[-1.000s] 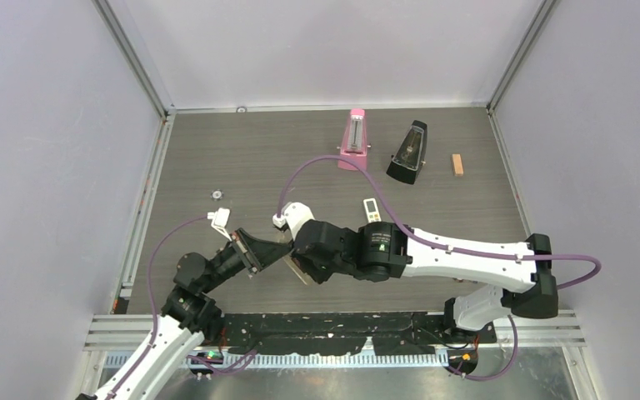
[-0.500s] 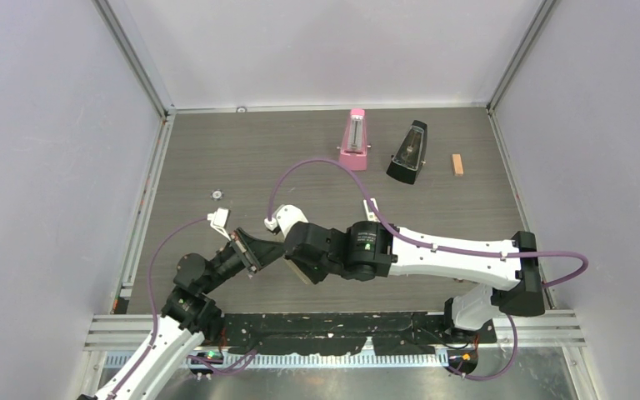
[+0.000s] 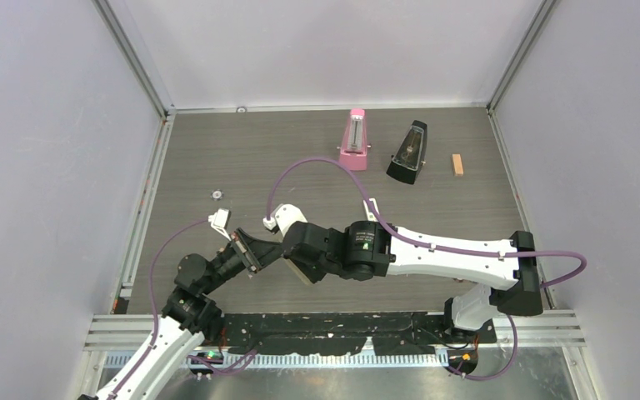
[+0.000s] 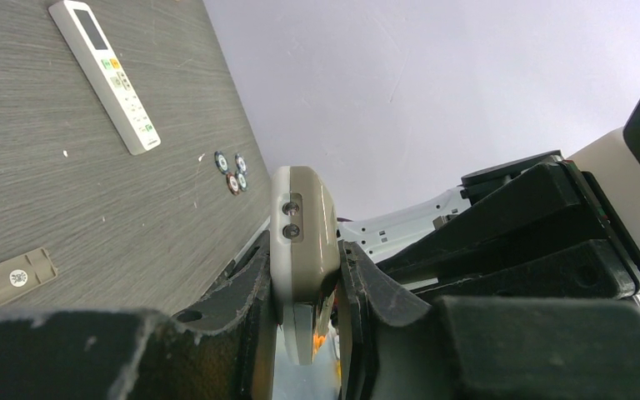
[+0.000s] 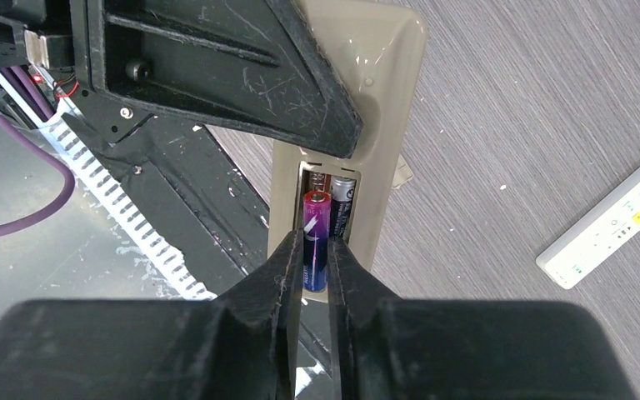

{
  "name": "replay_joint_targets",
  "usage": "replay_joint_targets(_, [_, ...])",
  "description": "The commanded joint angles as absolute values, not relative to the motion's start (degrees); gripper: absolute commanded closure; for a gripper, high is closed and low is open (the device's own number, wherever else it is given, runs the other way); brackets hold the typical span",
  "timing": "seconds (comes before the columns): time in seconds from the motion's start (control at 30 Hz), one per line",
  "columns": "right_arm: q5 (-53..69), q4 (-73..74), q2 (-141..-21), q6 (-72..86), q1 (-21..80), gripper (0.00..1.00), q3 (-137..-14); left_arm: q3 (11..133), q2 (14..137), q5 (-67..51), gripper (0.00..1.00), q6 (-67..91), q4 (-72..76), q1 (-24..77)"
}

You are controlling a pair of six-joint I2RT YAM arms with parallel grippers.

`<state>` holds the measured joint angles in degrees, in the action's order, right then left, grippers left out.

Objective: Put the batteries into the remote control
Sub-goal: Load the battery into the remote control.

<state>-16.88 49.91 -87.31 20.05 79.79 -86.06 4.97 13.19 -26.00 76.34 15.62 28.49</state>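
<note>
Now grips, with the left tool (image 4: 304, 275) clenched, the slim remote control (image 4: 304, 217) with its grey-beige plastic back, edgewise between both fingers, its open battery bay (image 5: 330, 225) facing the right wrist camera. Pinches, with the right tool (image 5: 317, 243), the near end of a bluish-purple cylindrical battery (image 5: 316, 218) lying in the bay, just beside a dark-wrapped battery (image 5: 342, 204) already seated there. Leaves a broader white many-button remote (image 5: 612, 221) flat on the grey wood-grain worktop (image 3: 258, 158), well apart.

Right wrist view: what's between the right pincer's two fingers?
The purple battery, seated in the remote's open bay beside a dark battery; the right pincer grips it. Only the right wrist view shows this.
</note>
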Motion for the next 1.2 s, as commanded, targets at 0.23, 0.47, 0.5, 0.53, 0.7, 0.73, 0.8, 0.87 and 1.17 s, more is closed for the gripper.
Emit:
replay_joint_targets(0.23, [-17.31,48.66,-87.05,20.72,80.15,0.72,-88.69,4.83,12.30,-25.18,1.00,77.83,18.63,28.55])
replay_joint_targets(0.47, [-17.70,47.27,-84.97,22.71,79.88,0.69,-87.77,4.67,12.12,-25.05,1.00,77.95,18.55,28.56])
replay_joint_targets(0.5, [-17.68,46.58,-84.45,23.04,79.80,0.68,-87.52,4.66,12.13,-25.01,1.00,78.04,18.57,28.55])
replay_joint_targets(0.53, [-17.41,46.23,-83.38,23.87,79.54,0.67,-86.83,4.69,12.13,-25.02,1.00,78.11,18.46,28.56])
replay_joint_targets(0.7, [-17.12,41.50,-77.33,27.41,78.88,0.54,-82.40,4.70,11.70,-24.74,1.00,79.23,18.51,28.56])
replay_joint_targets(0.73, [-17.30,40.02,-76.42,27.85,78.80,0.52,-81.68,4.66,11.58,-24.64,1.00,79.60,18.55,28.56])
replay_joint_targets(0.8, [-18.43,38.13,-73.46,30.33,78.69,0.46,-79.03,4.67,11.29,-24.37,1.00,80.68,18.83,28.56])
replay_joint_targets(0.87, [-20.35,36.00,-70.44,34.12,78.60,0.38,-75.70,4.76,10.81,-23.95,1.00,82.31,19.55,28.52])
replay_joint_targets(1.17, [-22.98,9.53,-52.40,53.84,78.53,0.18,-50.06,6.28,9.08,-20.00,1.00,89.58,23.78,28.56])
